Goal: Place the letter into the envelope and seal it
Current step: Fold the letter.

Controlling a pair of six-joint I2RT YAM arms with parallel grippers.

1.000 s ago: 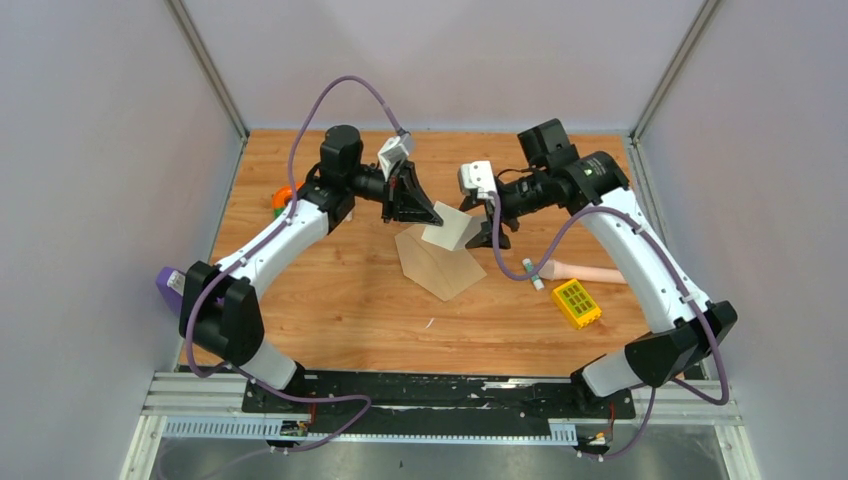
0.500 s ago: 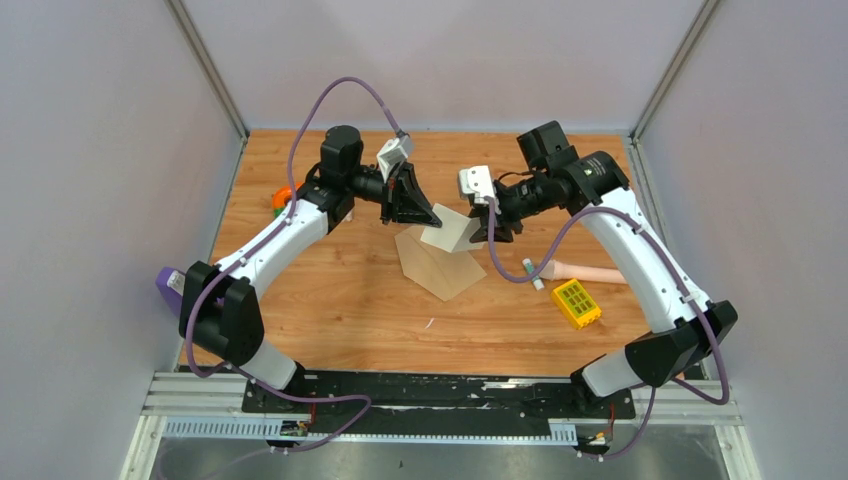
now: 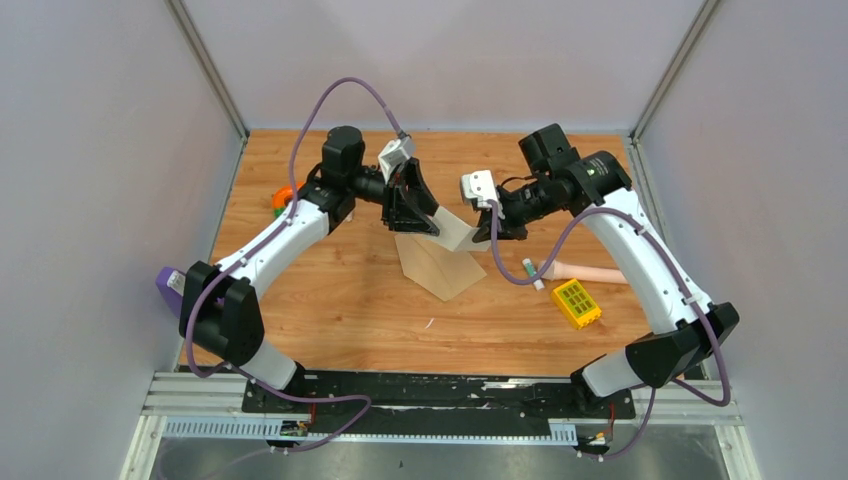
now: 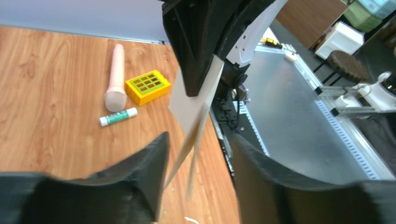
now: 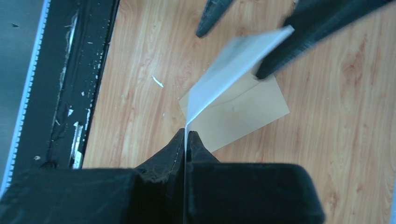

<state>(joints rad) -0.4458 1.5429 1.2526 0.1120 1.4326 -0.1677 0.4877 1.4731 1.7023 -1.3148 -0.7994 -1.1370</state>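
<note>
The letter hangs in the air above the table's middle, tilted, between my two grippers. My right gripper is shut on its right edge; in the right wrist view the closed jaws pinch the pale letter. My left gripper is open, and its fingers stand either side of the letter, seen edge-on as two thin layers. The tan envelope lies flat on the wood beneath; it shows as the envelope under the letter.
A glue stick, a pink cylinder and a yellow gridded block lie right of the envelope. An orange-green object sits at the far left, and a purple object by the left arm's base.
My right gripper has closed on the letter's right edge. My left gripper, shut on the letter before, has opened around it. The letter sits a little lower and more tilted.
</note>
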